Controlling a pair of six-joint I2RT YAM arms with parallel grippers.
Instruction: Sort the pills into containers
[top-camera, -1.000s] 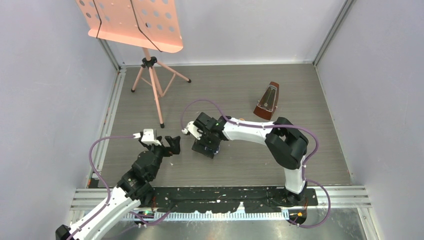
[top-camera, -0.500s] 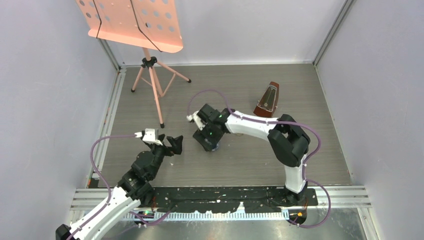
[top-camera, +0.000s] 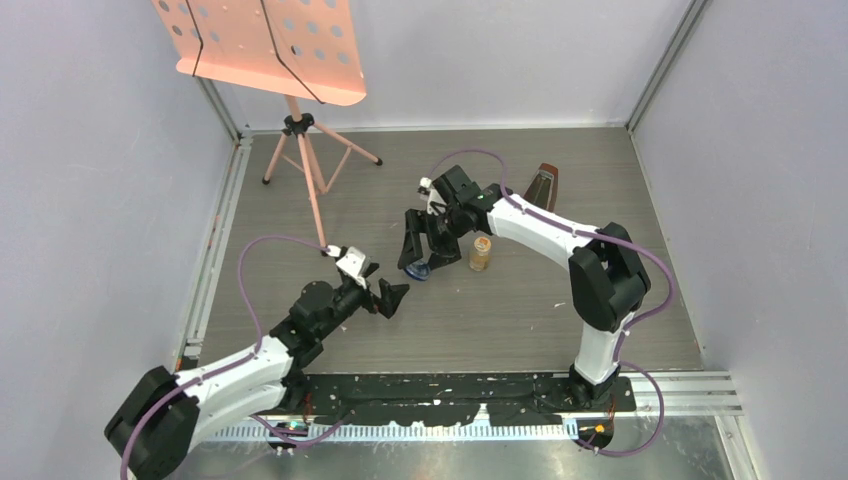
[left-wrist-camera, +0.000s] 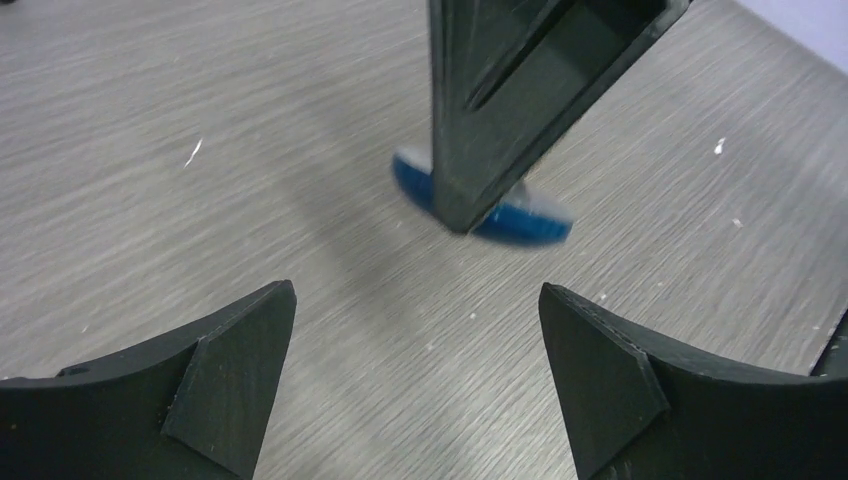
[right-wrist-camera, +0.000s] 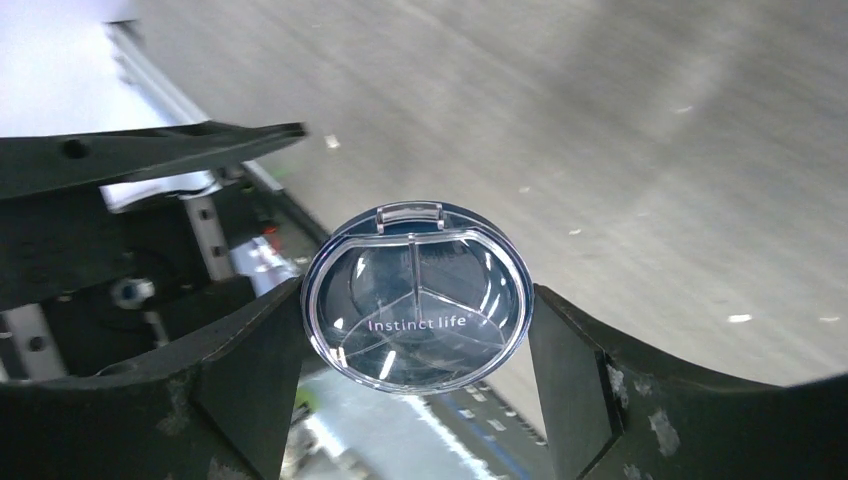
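The blue dish (top-camera: 419, 271), round with a clear divided lid, is gripped by its rim and tilted on edge between the fingers of my right gripper (top-camera: 428, 258). It fills the middle of the right wrist view (right-wrist-camera: 418, 297), and my right gripper (right-wrist-camera: 415, 305) is shut on it. The amber bottle (top-camera: 481, 252) stands upright just right of that gripper. My left gripper (top-camera: 385, 290) is open and empty, low over the table just short of the dish (left-wrist-camera: 510, 215). In its wrist view my left gripper (left-wrist-camera: 417, 290) frames the dish and a finger of my right gripper. No pills show in any view.
The brown metronome (top-camera: 545, 181) stands behind the right arm, partly hidden. A pink music stand (top-camera: 300, 130) stands on its tripod at the back left. Small white flecks (left-wrist-camera: 718, 147) lie on the grey table. Walls close in on three sides.
My right gripper has moved up with the dish, now tilted on edge, uncovering the amber bottle. My left arm has reached forward and right toward the dish.
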